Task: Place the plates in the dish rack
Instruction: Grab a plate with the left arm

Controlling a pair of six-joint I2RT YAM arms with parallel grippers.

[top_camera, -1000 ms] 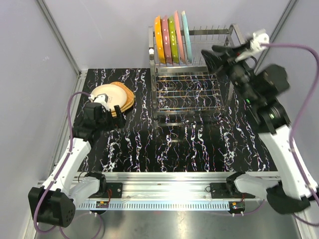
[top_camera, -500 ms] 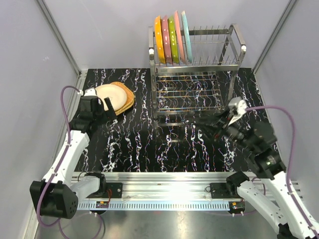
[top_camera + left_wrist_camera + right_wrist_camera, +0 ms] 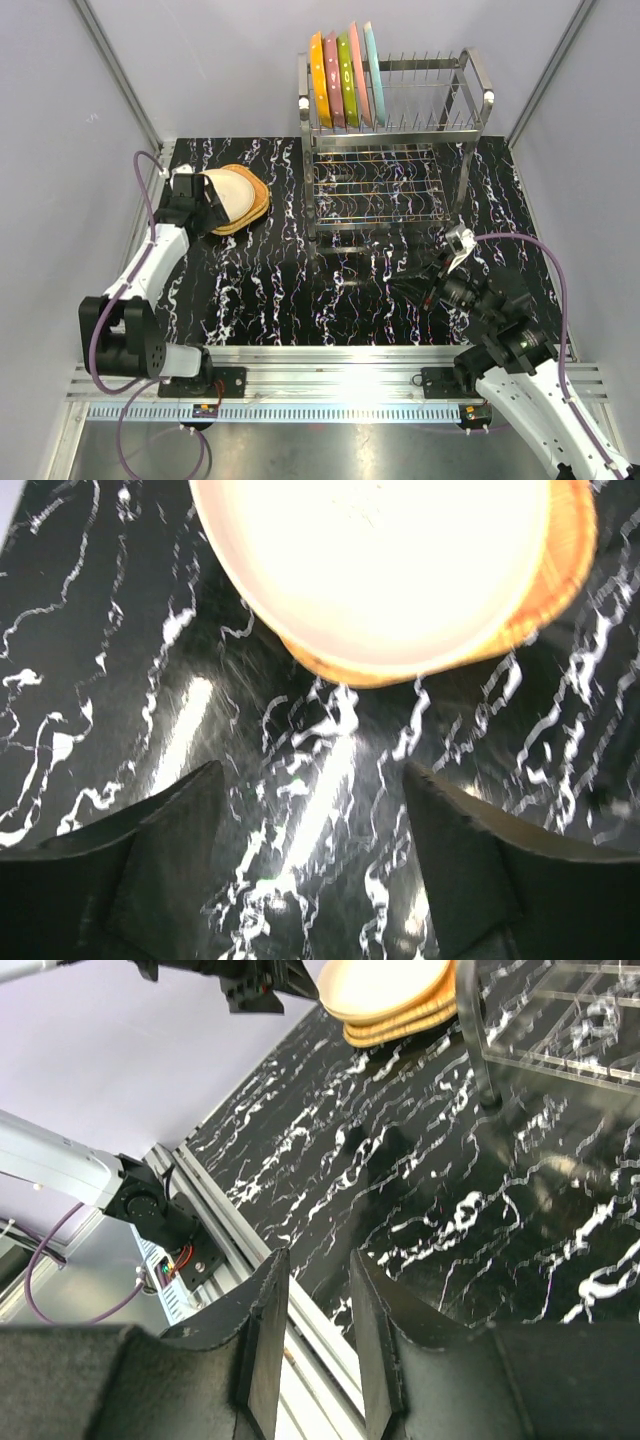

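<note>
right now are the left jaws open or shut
Open: the left fingers stand wide apart, only table showing between them.

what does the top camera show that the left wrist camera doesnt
Only the top view: the dish rack with five plates standing in its upper tier, and the right gripper in front of the rack. Only the left wrist view: the left gripper close up, open, nothing between its fingers, just short of the stack. Both: the stack of plates lying on the table, a cream one on top.
</note>
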